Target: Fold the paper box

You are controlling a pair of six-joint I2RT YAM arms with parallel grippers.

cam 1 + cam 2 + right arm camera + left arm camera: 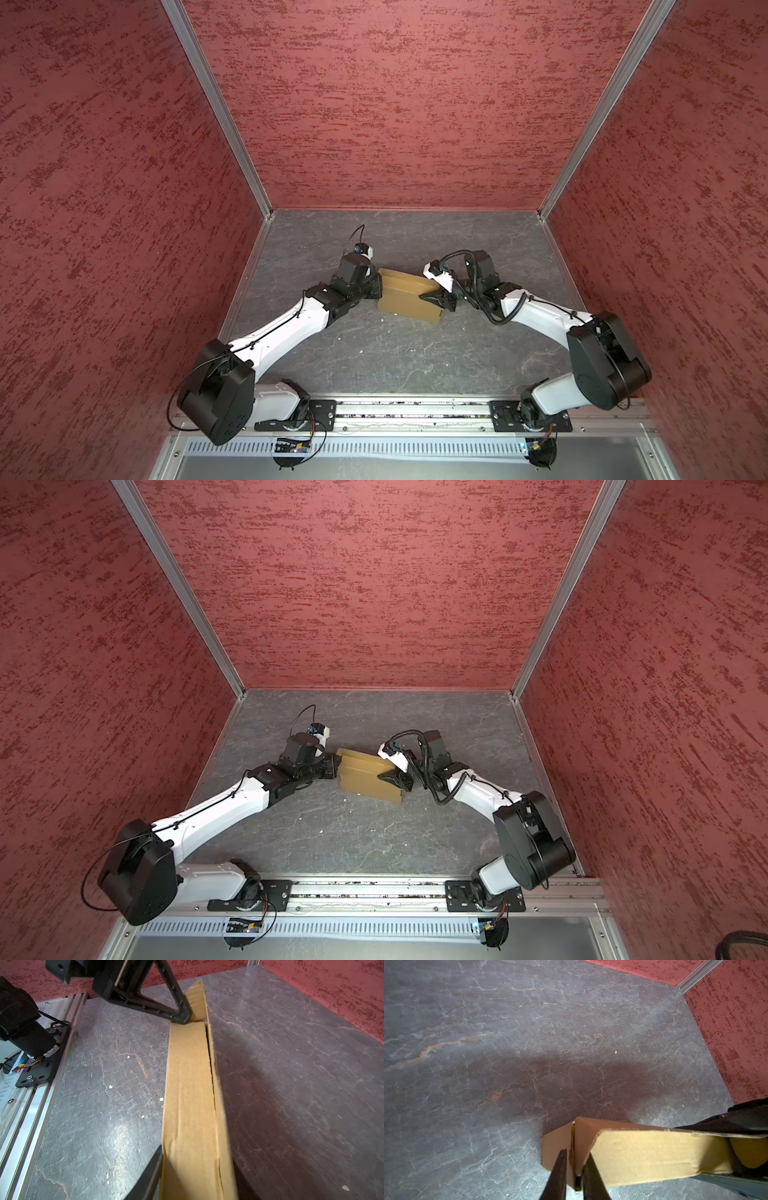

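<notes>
Paper box: part-formed, middle of the table, one long seam gaping. Left gripper: jaws narrowly astride an end wall; pinching or released, cannot tell. Right gripper: opposite end, grip likewise unclear. Probable hazard: unheld walls springing open; box skidding under one-sided push.

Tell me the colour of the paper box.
The paper box is plain brown, clearest in the right wrist view.

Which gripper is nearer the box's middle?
Right. The right gripper reaches over the box from its right end; the left gripper sits at its left end wall.
</notes>
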